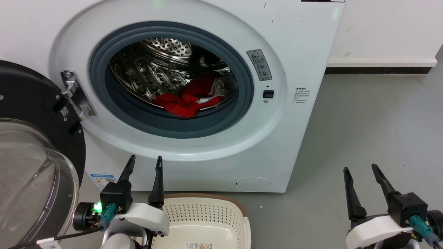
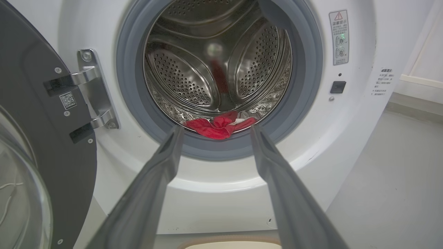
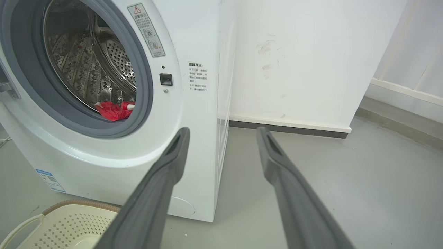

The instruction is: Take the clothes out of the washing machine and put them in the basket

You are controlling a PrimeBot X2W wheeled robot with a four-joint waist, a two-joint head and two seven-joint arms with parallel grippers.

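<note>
Red clothes (image 2: 221, 127) — drum (image 2: 183, 76) floor, door (image 2: 52, 155) open

clothes (image 1: 188, 98) bright red, white bits | washing machine (image 1: 297, 45) white, grey rim | basket (image 1: 207, 216) cream, brown rim

The washer (image 1: 304, 145) is white and front-loading. Its black-framed glass door (image 1: 34, 114) is swung wide open on the left. The clothes (image 1: 188, 100), a crumpled red heap with a little white, lie low at the front of the steel drum (image 1: 152, 72), just behind the grey seal (image 1: 180, 128). The basket (image 1: 207, 214), cream and perforated with a brown rim, stands on the floor (image 1: 363, 138) just before the washer.
</note>
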